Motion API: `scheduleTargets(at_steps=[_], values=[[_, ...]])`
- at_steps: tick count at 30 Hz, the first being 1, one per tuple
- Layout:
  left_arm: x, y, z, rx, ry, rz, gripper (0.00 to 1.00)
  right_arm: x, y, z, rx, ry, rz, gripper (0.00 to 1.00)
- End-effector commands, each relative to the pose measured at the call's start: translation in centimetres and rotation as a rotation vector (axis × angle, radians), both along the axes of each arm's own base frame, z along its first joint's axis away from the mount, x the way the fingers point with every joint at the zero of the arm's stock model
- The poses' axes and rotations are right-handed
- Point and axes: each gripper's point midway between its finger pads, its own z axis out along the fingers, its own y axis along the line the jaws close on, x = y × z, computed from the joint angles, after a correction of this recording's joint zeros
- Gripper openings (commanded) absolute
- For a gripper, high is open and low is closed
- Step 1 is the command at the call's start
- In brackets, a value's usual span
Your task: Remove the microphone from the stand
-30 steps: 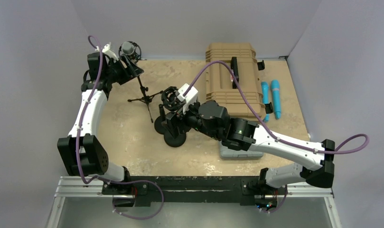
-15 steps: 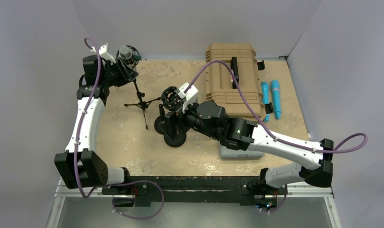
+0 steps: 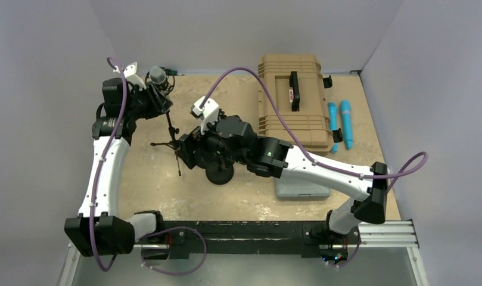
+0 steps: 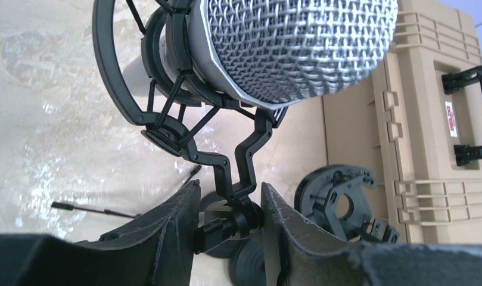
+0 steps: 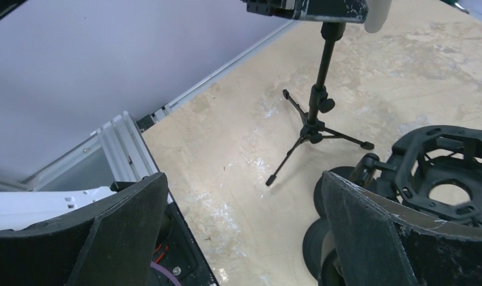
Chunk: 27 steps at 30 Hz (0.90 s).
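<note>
The silver mesh-headed microphone (image 3: pixel 158 74) sits in a black shock mount on top of a thin black tripod stand (image 3: pixel 171 131) at the far left. In the left wrist view the microphone (image 4: pixel 286 42) fills the top. My left gripper (image 4: pixel 229 223) is shut on the mount's swivel joint just under it, and it also shows in the top view (image 3: pixel 150 92). My right gripper (image 3: pixel 187 152) is open and empty beside the tripod's legs. In the right wrist view the right gripper (image 5: pixel 243 179) is spread wide, with the stand (image 5: pixel 319 101) ahead of it.
A spare black shock mount on round bases (image 3: pixel 219 170) stands just right of the tripod and shows in the right wrist view (image 5: pixel 447 173). A tan hard case (image 3: pixel 292 101) lies at the back right, two blue cylinders (image 3: pixel 339 122) beside it. A grey flat box (image 3: pixel 301 189) lies under the right arm.
My left gripper has carried the microphone and stand a little left and toward the front. My right arm has swung left, away from the spare shock mount, to the tripod's legs.
</note>
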Motion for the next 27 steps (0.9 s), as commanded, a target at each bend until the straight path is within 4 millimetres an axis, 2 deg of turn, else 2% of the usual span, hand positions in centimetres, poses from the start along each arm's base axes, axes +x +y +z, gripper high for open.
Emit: scheduleTargets(at_steps=[1, 5, 10, 14, 18, 22, 24, 27], values=[[-3.2, 1.1, 0.2, 0.083, -0.019, 0.026, 0.32, 0.0, 1.4, 1.5, 0.03, -0.014, 0.039, 0.99], [-5.9, 1.5, -0.6, 0.116, -0.018, 0.039, 0.33, -0.3, 2.3, 0.7, 0.04, -0.007, 0.071, 0.99], [-8.3, 2.2, -0.8, 0.166, -0.04, 0.07, 0.34, -0.7, 3.5, -1.0, 0.001, 0.02, 0.104, 0.99], [-9.6, 3.5, -0.4, 0.227, -0.061, 0.125, 0.34, -2.0, 4.7, -1.8, -0.009, 0.029, 0.19, 0.99], [-10.7, 4.3, -0.1, 0.256, -0.086, 0.168, 0.35, -2.1, 5.6, -2.7, -0.028, 0.018, 0.223, 0.99], [-10.8, 4.4, -1.1, 0.257, -0.078, 0.173, 0.37, -2.0, 6.8, -3.1, -0.047, -0.026, 0.264, 0.98], [-10.7, 4.7, -1.7, 0.261, -0.071, 0.193, 0.44, -1.9, 7.4, -3.4, -0.063, -0.06, 0.292, 0.96], [-10.9, 5.0, -1.9, 0.261, -0.077, 0.213, 0.6, -1.7, 8.0, -4.3, -0.079, -0.128, 0.328, 0.93]])
